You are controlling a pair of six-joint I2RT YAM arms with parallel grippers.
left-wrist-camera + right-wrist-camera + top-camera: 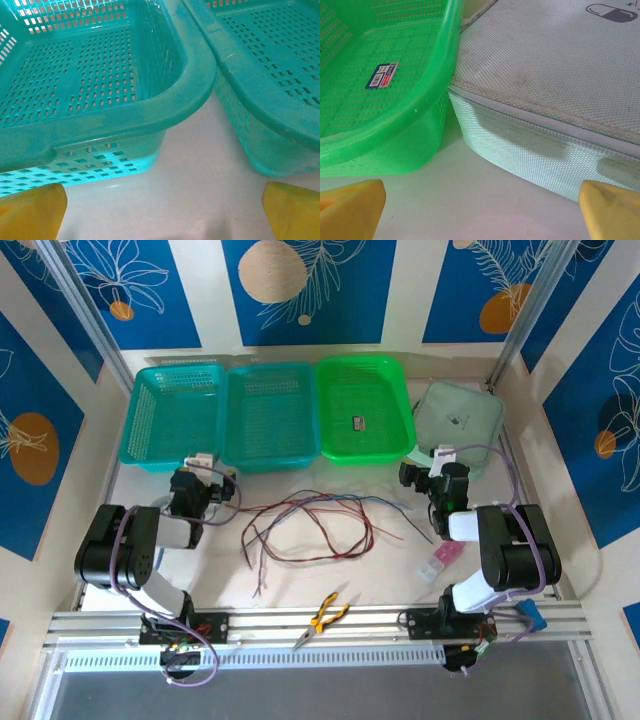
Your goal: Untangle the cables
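You see the cables (305, 525) lying in a loose tangle on the worktop (390, 580), between the two arms and near the baskets. Your left pincer (162, 215) stands apart, holding nothing, facing the gap between the outer teal basket (100, 120) and the inner teal basket (270, 85). Your right pincer (482, 210) stands apart too, holding nothing, facing the green basket (380, 100) and the pale mesh case (545, 75).

The cables (310, 525) lie mid-table (400, 585). From them, pliers (322, 618) lie at 6 o'clock and a small packet (443, 562) at 4 o'clock. Behind stand the left basket (133, 430) at 11, the middle basket (270, 368) at 12 and the right basket (365, 362) at 1, a label (359, 422) inside it. A pouch (460, 415) sits just beside it at 2.
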